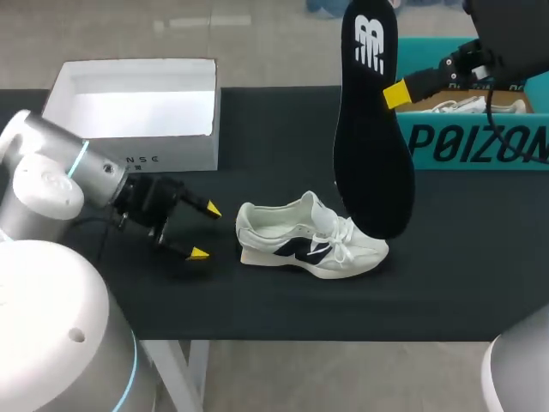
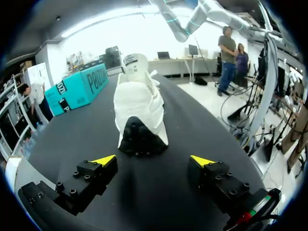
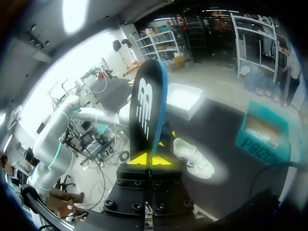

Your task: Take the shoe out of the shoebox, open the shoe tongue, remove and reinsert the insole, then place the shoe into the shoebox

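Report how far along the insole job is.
Done: the sneaker is out on the table and its insole is removed. In hand: the right end effector holds the insole in the air. Left: reinserting it, then boxing the sneaker.

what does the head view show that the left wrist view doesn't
Only the head view: the whole white shoebox and the black insole held upright in the right gripper. Only the left wrist view: the shoe heel-on, with its black heel patch. Both: the shoe, the teal box and the open left gripper.
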Controlling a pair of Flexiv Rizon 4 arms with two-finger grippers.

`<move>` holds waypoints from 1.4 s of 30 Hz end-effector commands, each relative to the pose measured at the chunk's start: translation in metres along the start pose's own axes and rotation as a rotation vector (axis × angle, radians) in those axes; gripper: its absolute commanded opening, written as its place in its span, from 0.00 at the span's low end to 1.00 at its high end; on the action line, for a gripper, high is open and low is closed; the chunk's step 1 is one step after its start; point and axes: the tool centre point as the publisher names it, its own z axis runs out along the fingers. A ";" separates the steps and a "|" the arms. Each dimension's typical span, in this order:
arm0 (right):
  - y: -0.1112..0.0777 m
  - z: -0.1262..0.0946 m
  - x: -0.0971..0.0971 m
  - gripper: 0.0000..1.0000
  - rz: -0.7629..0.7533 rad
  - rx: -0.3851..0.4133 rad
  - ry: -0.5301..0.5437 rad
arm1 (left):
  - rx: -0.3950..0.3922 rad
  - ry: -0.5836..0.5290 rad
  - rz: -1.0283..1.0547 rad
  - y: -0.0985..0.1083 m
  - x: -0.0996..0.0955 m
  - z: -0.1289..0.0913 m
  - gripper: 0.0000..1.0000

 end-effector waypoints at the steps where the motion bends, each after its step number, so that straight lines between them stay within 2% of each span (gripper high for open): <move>1: 0.003 0.002 0.000 0.00 0.002 0.006 -0.001 | -0.350 0.082 -0.022 -0.038 -0.006 -0.010 1.00; 7: 0.003 0.002 0.000 0.00 0.002 0.006 -0.001 | -0.418 0.119 -0.011 -0.071 -0.014 -0.008 1.00; 15: 0.003 0.002 0.000 0.00 0.002 0.006 -0.001 | -0.490 0.137 0.012 -0.094 -0.025 -0.007 1.00; 21: 0.003 0.002 0.000 0.00 0.002 0.006 -0.001 | -0.532 0.156 0.014 -0.096 -0.025 -0.008 1.00; 29: 0.003 0.002 0.000 0.00 0.002 0.006 -0.001 | -0.589 0.148 0.003 -0.096 -0.014 -0.027 1.00; 34: 0.003 0.002 0.000 0.00 0.002 0.006 -0.001 | -0.584 0.131 -0.029 -0.093 -0.004 -0.040 1.00; 42: 0.003 0.002 0.000 0.00 0.002 0.006 -0.001 | -0.592 0.100 -0.036 -0.095 -0.003 -0.041 1.00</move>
